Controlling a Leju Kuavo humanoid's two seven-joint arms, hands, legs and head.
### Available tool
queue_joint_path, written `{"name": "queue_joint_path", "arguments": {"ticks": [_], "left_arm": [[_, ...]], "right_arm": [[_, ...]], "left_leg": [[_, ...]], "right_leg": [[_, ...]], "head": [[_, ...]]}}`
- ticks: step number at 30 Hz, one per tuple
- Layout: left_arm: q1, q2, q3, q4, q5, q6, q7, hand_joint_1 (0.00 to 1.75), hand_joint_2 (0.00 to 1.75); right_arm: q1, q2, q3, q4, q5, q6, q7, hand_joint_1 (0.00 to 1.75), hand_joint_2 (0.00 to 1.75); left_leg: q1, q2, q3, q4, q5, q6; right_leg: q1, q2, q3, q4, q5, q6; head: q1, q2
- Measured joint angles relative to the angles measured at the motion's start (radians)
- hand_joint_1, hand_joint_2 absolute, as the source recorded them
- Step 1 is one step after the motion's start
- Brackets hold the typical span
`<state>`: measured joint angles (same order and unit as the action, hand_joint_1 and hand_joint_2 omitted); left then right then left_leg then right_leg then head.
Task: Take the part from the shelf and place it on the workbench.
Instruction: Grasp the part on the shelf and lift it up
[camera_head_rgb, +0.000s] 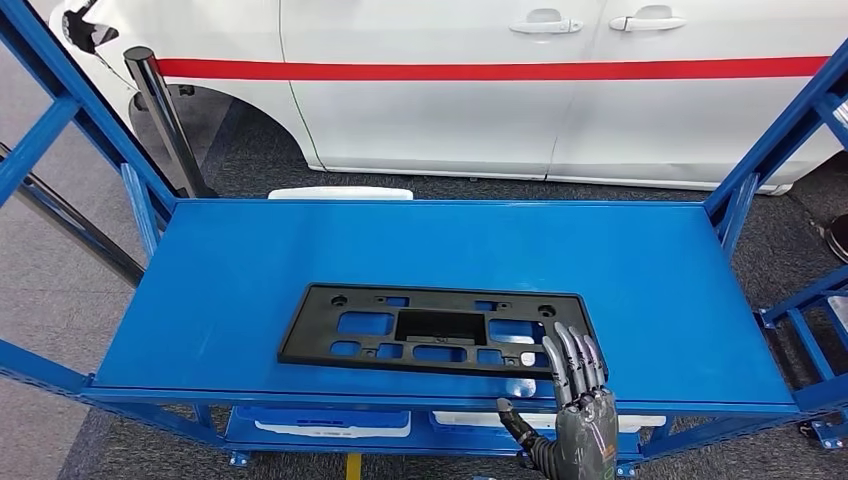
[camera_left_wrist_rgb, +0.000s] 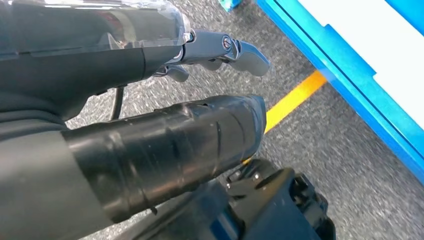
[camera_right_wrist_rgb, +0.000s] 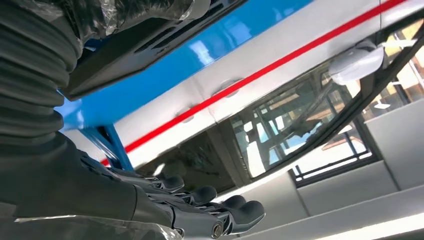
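Observation:
A flat black plastic part (camera_head_rgb: 440, 330) with several cut-outs lies on the blue shelf top (camera_head_rgb: 650, 280), near its front edge. My right hand (camera_head_rgb: 578, 400) comes up from below at the part's near right corner. Its fingers are stretched out over that corner, the thumb stands apart, and it holds nothing. The right wrist view shows the fingers (camera_right_wrist_rgb: 200, 212) straight, with a gap between them and the part's dark edge (camera_right_wrist_rgb: 140, 45). I cannot tell whether they touch. My left hand (camera_left_wrist_rgb: 165, 140) hangs low over the floor, holding nothing.
A white car (camera_head_rgb: 560, 90) with a red stripe stands close behind the shelf. Blue frame posts rise at both ends of the shelf. White trays (camera_head_rgb: 330, 422) sit on the lower level. A black post (camera_head_rgb: 165, 110) stands at the back left. A yellow line (camera_left_wrist_rgb: 295, 97) crosses the grey floor.

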<state>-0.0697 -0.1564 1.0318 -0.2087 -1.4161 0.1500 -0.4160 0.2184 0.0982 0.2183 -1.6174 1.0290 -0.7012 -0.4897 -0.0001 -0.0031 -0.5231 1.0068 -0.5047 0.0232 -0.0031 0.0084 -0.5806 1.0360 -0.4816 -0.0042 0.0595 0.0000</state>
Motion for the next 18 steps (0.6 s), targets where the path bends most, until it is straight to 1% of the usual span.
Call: {"name": "queue_joint_path", "arguments": {"ticks": [2,5,8,13,15,18], "left_arm": [[-0.001,0.0,0.0,0.0,0.0,0.001,0.002,0.0,0.0],[-0.002,0.0,-0.002,0.0,0.0,0.001,0.002,0.0,0.0],[-0.002,0.0,-0.003,0.0,0.0,0.001,0.002,0.0,0.0],[-0.002,0.0,-0.003,0.0,-0.001,0.001,0.003,0.0,0.0],[-0.003,0.0,-0.004,0.0,-0.001,0.001,0.004,0.0,0.0],[-0.006,0.0,-0.006,0.0,-0.002,0.0,0.01,0.0,0.0]], "right_arm": [[-0.005,-0.029,0.019,0.0,0.007,0.0,0.035,0.0,1.75],[-0.021,-0.091,0.069,0.0,-0.001,0.004,0.084,0.0,1.75],[-0.034,-0.144,0.118,-0.004,-0.012,0.011,0.104,0.0,1.75],[-0.046,-0.19,0.161,-0.009,-0.024,0.025,0.113,0.0,1.75],[-0.058,-0.212,0.183,-0.013,-0.038,0.052,0.12,0.0,1.75],[-0.096,-0.25,0.222,-0.022,-0.053,0.121,0.12,0.0,1.75]], "left_leg": [[0.0,0.0,0.0,0.0,0.0,-0.001],[0.0,0.0,0.0,0.001,-0.001,-0.001],[-0.001,0.0,0.0,0.003,-0.001,-0.001],[-0.001,0.0,-0.001,0.005,-0.001,-0.001],[-0.001,0.0,-0.002,0.006,-0.001,-0.001],[-0.001,0.0,-0.002,0.006,-0.002,-0.001]], "right_leg": [[0.0,0.0,0.001,0.0,0.0,0.0],[-0.001,0.0,0.002,0.0,0.0,0.0],[-0.003,-0.001,0.003,0.0,0.001,0.001],[-0.004,-0.001,0.003,0.0,0.001,0.001],[-0.004,-0.001,0.003,0.0,0.001,0.002],[-0.004,-0.001,0.003,0.0,0.002,0.003]], "head": [[0.0,0.0],[0.0,0.0],[0.0,0.0],[0.0,0.0],[0.0,0.0],[0.0,0.0]]}}
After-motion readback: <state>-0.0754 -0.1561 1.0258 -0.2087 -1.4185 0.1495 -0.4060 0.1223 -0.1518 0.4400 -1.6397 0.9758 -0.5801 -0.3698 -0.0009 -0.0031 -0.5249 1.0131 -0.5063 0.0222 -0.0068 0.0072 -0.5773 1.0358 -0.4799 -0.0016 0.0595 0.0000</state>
